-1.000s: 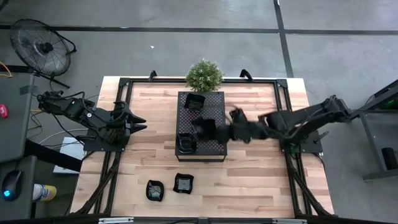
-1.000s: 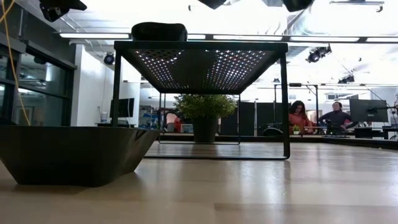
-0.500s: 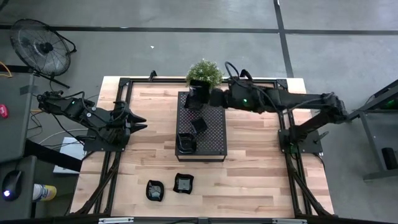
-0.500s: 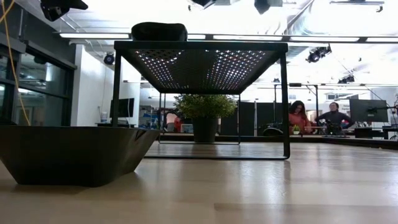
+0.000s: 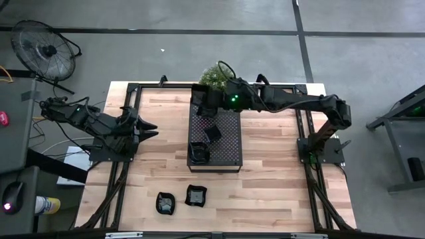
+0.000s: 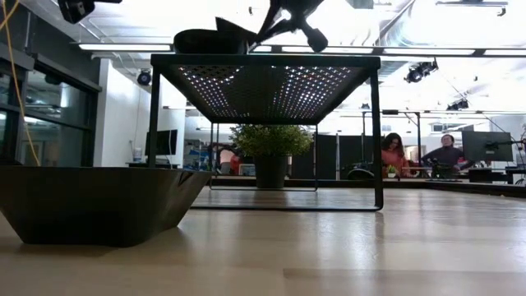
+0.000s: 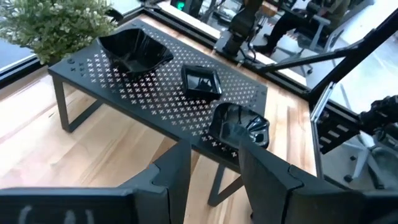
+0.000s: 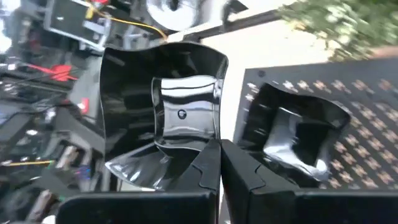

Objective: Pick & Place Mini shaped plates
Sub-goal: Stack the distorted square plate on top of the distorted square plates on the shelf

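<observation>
**Right gripper holds a mini plate above the far end of the perforated tray**

A glossy square-ish mini plate (image 8: 163,118) is pinched by its rim between the closed fingers of the right gripper (image 5: 201,99), held tilted over the far left corner of the black perforated tray (image 5: 229,143), just beside the potted plant (image 5: 216,74); under it, on the tray's far end, sits a wavy-rimmed dish (image 8: 297,140); a small square dish (image 5: 212,133) lies near the tray's middle, and a ruffled dish (image 5: 198,152) rests at its near left corner; two more dishes stand on the wooden table (image 5: 279,186) near its front edge, one wavy (image 5: 165,203) and one square (image 5: 196,195), close together but apart; in the low view, a large dark dish (image 6: 99,204) fills the left foreground, and the tray stands raised on thin legs; the left gripper (image 5: 147,130) waits over the table's left side, well apart from the tray, its jaws partly open and holding nothing; a floor fan (image 5: 45,52) stands beyond the table's far left corner; people sit in the room behind.
</observation>
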You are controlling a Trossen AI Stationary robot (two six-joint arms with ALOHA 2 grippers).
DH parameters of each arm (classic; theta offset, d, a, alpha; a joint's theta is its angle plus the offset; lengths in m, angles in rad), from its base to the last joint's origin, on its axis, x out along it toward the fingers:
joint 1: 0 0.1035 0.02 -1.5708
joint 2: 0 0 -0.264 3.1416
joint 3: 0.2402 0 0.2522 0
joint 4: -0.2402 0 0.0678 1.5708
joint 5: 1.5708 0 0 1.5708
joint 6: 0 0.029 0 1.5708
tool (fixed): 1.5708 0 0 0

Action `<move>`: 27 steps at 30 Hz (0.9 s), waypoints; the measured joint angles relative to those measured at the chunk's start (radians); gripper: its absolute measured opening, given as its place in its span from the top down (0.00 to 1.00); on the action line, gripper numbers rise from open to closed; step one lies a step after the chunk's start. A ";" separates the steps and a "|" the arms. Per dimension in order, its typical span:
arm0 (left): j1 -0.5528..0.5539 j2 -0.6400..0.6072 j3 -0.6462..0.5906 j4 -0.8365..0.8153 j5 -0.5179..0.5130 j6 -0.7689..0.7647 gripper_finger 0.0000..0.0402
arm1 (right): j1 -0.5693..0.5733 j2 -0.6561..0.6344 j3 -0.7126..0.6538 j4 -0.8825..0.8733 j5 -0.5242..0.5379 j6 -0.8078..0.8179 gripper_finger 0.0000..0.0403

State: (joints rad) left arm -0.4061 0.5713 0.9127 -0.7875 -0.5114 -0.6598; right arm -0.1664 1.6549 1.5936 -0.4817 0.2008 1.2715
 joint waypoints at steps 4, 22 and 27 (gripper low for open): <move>0.000 0.001 0.000 0.016 -0.005 0.014 0.67 | -0.005 0.001 0.000 -0.072 -0.008 0.069 1.00; 0.000 0.001 0.000 0.030 -0.083 0.064 0.67 | -0.010 0.062 0.118 -0.123 0.077 0.072 1.00; 0.000 0.001 0.000 0.030 -0.085 0.064 0.67 | -0.010 0.165 0.259 -0.263 0.054 0.021 1.00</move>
State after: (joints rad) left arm -0.4061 0.5720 0.9127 -0.7577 -0.5964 -0.5961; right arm -0.1761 1.8203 1.8523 -0.7451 0.2551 1.2922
